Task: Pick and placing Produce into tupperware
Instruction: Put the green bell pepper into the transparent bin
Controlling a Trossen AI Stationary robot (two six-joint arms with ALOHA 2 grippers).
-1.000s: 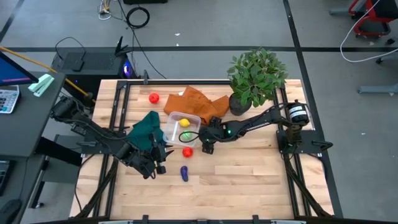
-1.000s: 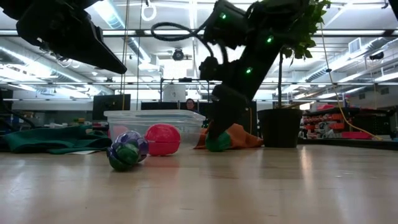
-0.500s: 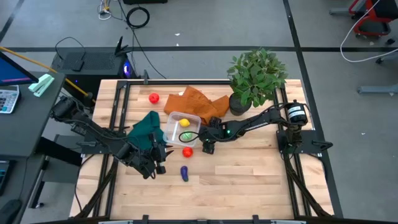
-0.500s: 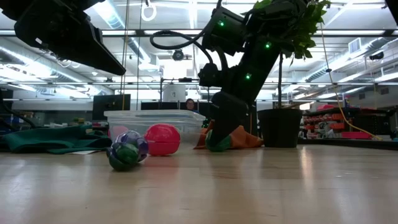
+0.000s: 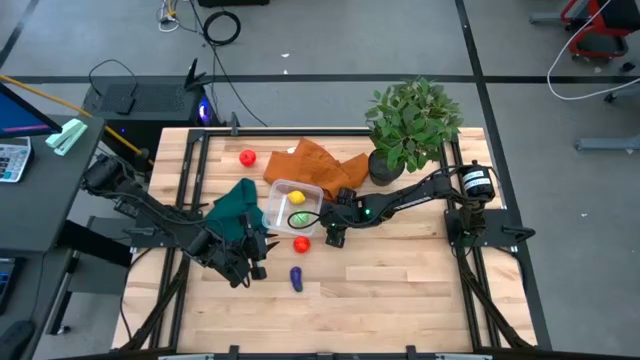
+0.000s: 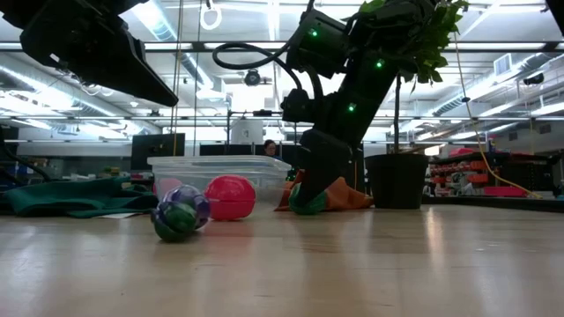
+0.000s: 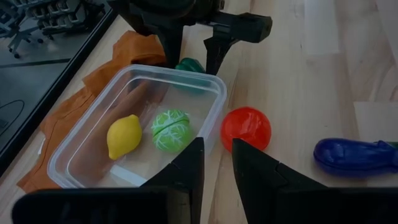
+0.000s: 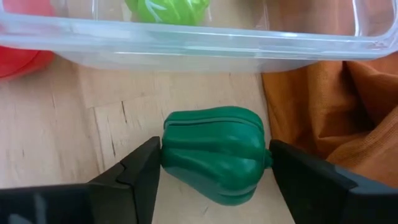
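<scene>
Gripping the green pepper (image 8: 214, 163) beside the tupperware (image 7: 210, 87), the right hand (image 8: 214, 168) should squeeze squarely, then lift clear of the wall.

Produce: six. Reds (image 5: 247, 156) (image 5: 301, 243), lemon (image 7: 124, 135), cabbage (image 7: 170, 129), green pepper (image 8: 214, 154), purple eggplant (image 5: 296, 278). Tupperware (image 7: 211, 93): one.

Green pepper (image 8: 214, 162) beside tupperware (image 8: 186, 43) — on its side.

Clear glossy plastic tupperware (image 7: 214, 99), smooth shiny toy pepper (image 8: 214, 154), soft matt orange cloth (image 8: 323, 118), pale planked wooden table (image 5: 400, 270).
</scene>
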